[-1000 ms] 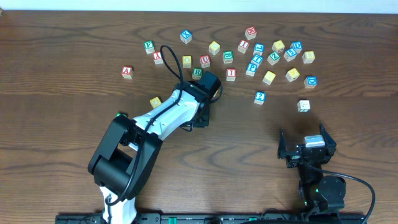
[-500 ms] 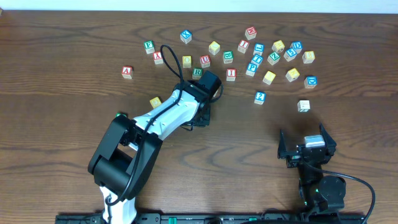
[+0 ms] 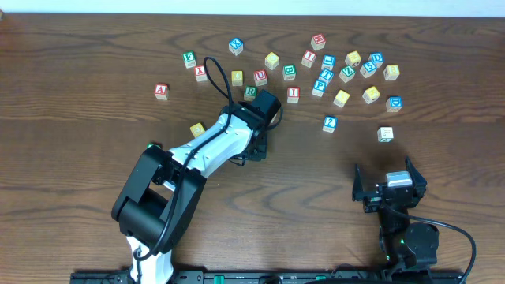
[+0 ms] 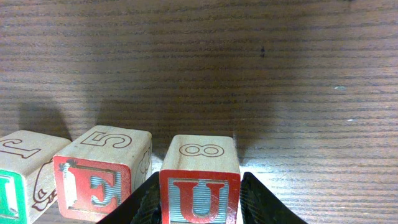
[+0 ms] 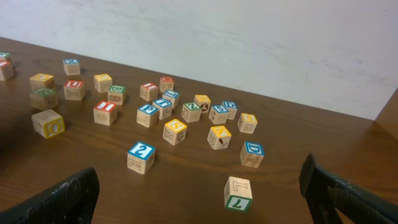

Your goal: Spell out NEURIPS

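The left gripper (image 4: 200, 210) held the U block (image 4: 200, 163), its fingers pressed against both sides, near the middle of the wooden table (image 4: 280, 74). The E block (image 4: 93, 183) stood just beside it, on its left in the wrist view. The right gripper (image 5: 199, 202) hung over the near right of the table, jaws spread wide and empty, well apart from the loose letter blocks (image 5: 176, 130) scattered farther back.

left arm (image 3: 213, 146): white shells, black joints, green light (image 3: 152, 146) near shoulder | cable (image 3: 215, 72): thin, black, looping | right arm (image 3: 409, 237): black throughout, grey block at wrist | right tool (image 5: 198, 180): two matte black fingers (image 5: 62, 199) | left tool (image 4: 199, 199): black too
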Robot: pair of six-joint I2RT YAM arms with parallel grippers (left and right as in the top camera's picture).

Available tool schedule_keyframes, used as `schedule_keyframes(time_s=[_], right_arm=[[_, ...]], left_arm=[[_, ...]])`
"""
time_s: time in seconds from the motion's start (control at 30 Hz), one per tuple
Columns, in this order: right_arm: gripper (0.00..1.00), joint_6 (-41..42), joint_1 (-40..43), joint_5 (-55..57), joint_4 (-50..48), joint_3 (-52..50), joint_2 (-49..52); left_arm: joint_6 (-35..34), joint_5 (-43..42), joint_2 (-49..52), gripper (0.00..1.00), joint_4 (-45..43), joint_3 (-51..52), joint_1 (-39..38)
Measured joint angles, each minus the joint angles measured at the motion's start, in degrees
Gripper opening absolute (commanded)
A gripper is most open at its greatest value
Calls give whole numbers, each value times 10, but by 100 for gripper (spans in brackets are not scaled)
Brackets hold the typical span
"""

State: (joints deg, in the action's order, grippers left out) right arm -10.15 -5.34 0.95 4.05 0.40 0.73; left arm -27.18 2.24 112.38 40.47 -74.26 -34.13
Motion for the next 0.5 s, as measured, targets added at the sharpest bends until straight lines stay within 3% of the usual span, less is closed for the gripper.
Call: schedule_keyframes(time_s=[0.5], right_arm=[[99,0,0,0,0,0,0]], left_arm=[[2,0,0,46,0,0,0]])
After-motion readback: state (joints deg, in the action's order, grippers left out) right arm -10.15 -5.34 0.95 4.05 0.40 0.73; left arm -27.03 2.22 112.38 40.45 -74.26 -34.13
